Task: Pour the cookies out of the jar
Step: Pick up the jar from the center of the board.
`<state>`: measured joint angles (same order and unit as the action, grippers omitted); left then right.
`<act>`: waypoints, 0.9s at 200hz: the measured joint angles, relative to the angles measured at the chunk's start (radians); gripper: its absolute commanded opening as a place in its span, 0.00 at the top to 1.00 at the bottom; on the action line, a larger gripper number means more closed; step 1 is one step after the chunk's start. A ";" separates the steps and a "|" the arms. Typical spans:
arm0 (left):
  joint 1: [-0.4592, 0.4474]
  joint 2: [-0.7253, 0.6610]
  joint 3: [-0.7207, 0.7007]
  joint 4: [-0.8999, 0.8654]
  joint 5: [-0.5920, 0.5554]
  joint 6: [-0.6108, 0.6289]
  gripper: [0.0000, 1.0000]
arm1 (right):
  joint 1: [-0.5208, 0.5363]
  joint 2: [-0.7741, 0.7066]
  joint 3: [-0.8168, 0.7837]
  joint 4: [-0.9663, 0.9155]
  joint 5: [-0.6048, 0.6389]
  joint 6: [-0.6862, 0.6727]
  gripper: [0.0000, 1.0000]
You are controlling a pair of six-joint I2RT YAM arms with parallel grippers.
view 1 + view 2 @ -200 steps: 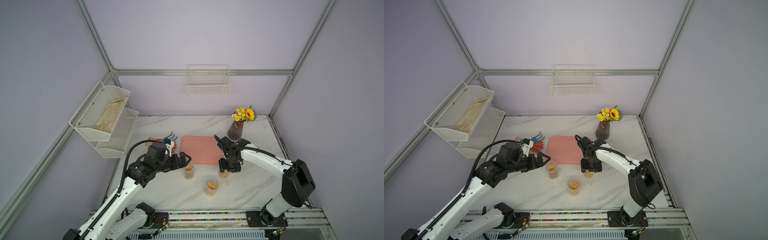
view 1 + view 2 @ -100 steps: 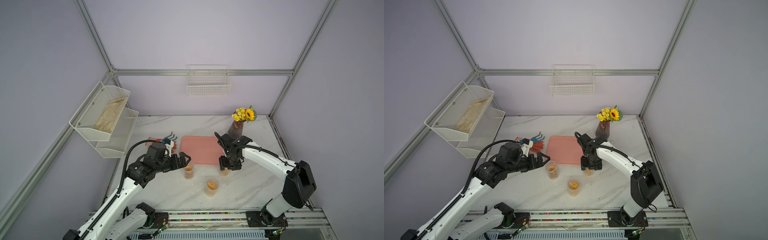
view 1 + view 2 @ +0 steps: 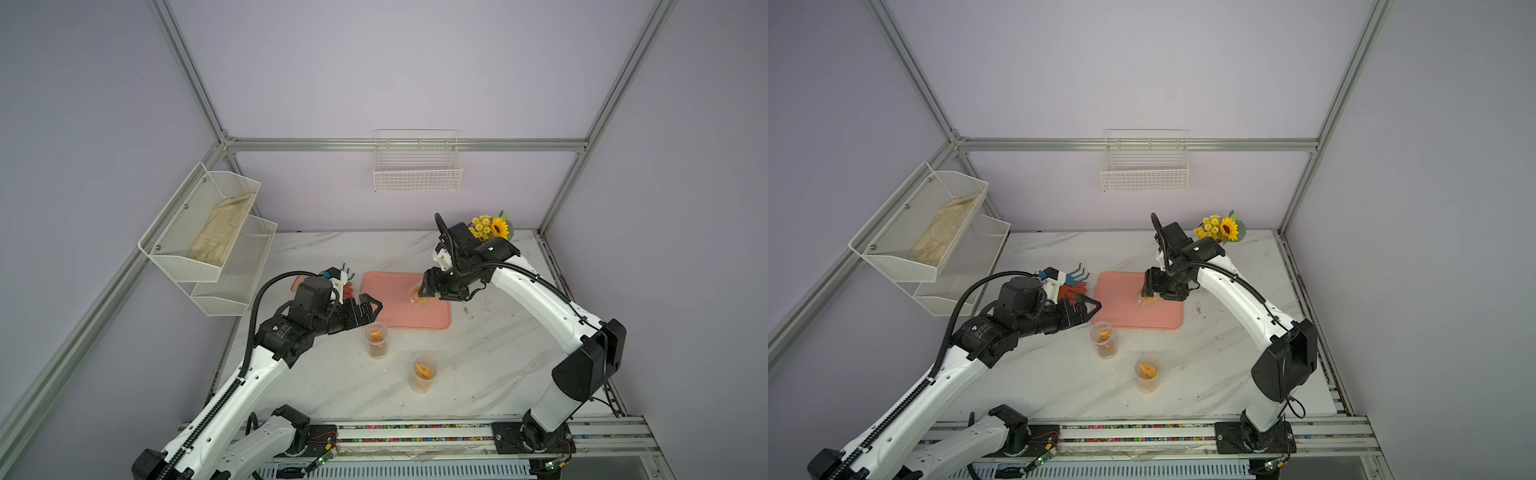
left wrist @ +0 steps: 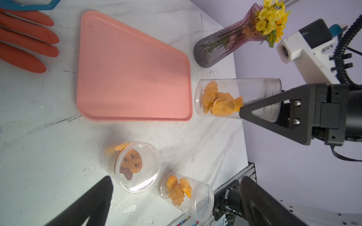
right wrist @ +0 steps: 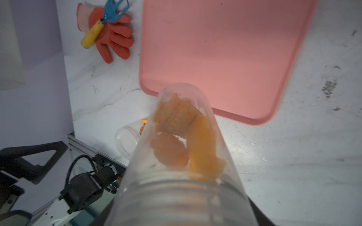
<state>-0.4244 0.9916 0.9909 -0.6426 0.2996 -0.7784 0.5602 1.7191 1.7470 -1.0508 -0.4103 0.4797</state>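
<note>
The cookies (image 5: pixel 182 137) are lying at the bottom of a clear jar (image 4: pixel 252 92), which is hanging over the right part of the pink tray (image 3: pixel 395 318). The right gripper (image 3: pixel 430 289) is clamping the jar near its mouth. The left gripper (image 3: pixel 368 308) is hovering wide open and empty, just left of a second jar (image 3: pixel 377 341) nearer on the table (image 3: pixel 490 365).

Your white marble-look tabletop (image 3: pixel 478 365) carries:
- Pink rectangular plastic tray (image 3: pixel 390 307), centre.
- Orange rubber glove (image 3: pixel 1073 289), left of the tray, under a blue-headed hand rake (image 3: pixel 1077 274).
- Ribbed purple glass vase (image 4: pixel 221 47), behind the tray, to the right.
- Clear plastic jar (image 3: pixel 376 340), just before the tray.
- Second clear jar (image 3: pixel 424 374), nearer you.
- Third clear jar (image 4: pixel 235 86), raised at the tray's right side in the right gripper (image 3: pixel 430 291).
- Orange-yellow cookies (image 4: pixel 217 101) inside each jar.
</note>
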 measured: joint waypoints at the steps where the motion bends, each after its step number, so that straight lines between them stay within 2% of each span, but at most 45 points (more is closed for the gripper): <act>1: 0.002 0.002 0.001 0.002 0.002 -0.001 0.00 | -0.006 0.005 0.004 0.003 -0.008 0.000 0.47; 40: 0.123 0.053 0.011 0.210 0.183 -0.134 0.00 | -0.136 0.073 0.010 0.161 -0.225 0.027 0.47; 60: 0.170 0.082 0.011 0.343 0.271 -0.221 0.00 | -0.151 0.066 -0.045 0.280 -0.329 0.070 0.48; 84: 0.177 0.130 0.011 0.462 0.369 -0.304 0.00 | -0.150 0.060 -0.102 0.398 -0.440 0.120 0.48; 117: 0.182 0.187 0.000 0.598 0.480 -0.399 0.00 | -0.148 0.044 -0.152 0.571 -0.538 0.215 0.50; 180: 0.234 0.245 -0.009 0.761 0.646 -0.498 0.00 | -0.145 -0.001 -0.213 0.886 -0.628 0.433 0.51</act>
<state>-0.1902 1.2362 0.9817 0.1184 0.9459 -1.2766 0.4152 1.7180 1.5337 -0.1650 -1.0378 0.9123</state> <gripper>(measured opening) 0.998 0.655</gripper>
